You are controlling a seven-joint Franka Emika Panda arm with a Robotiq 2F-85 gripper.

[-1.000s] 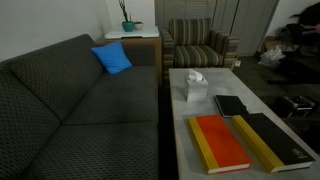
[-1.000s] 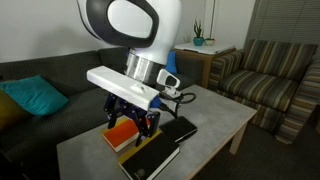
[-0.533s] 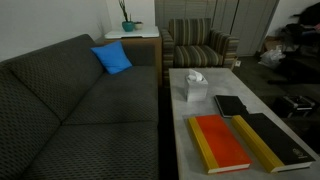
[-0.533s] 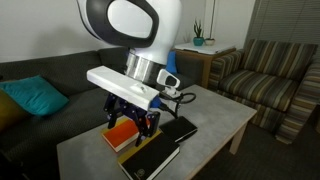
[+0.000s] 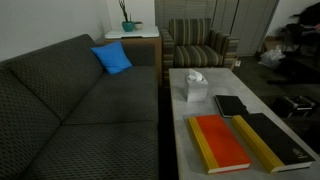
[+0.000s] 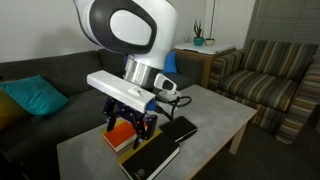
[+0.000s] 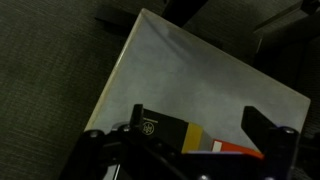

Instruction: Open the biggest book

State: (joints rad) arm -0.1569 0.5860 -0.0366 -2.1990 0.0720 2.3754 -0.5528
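The biggest book [image 5: 278, 143], black with a yellow long edge, lies closed at the near end of the grey table [image 5: 250, 85], beside the red-orange book [image 5: 220, 142]. It also shows in an exterior view [image 6: 150, 158] and in the wrist view [image 7: 160, 128]. My gripper [image 6: 130, 120] hangs well above the red-orange book [image 6: 120, 136] and the biggest book. In the wrist view my gripper [image 7: 200, 125] is open and empty, and its fingers frame the books' ends. The red-orange book [image 7: 240, 150] shows there too.
A small black book [image 5: 230, 105] and a white tissue box [image 5: 194, 88] lie farther along the table. A dark sofa [image 5: 70, 110] with a blue cushion [image 5: 112, 58] runs along one side. A striped armchair [image 5: 198, 44] stands beyond the table's end.
The arm's upper links have shifted slightly sideways. The gripper stays above the books, and the books have not moved.
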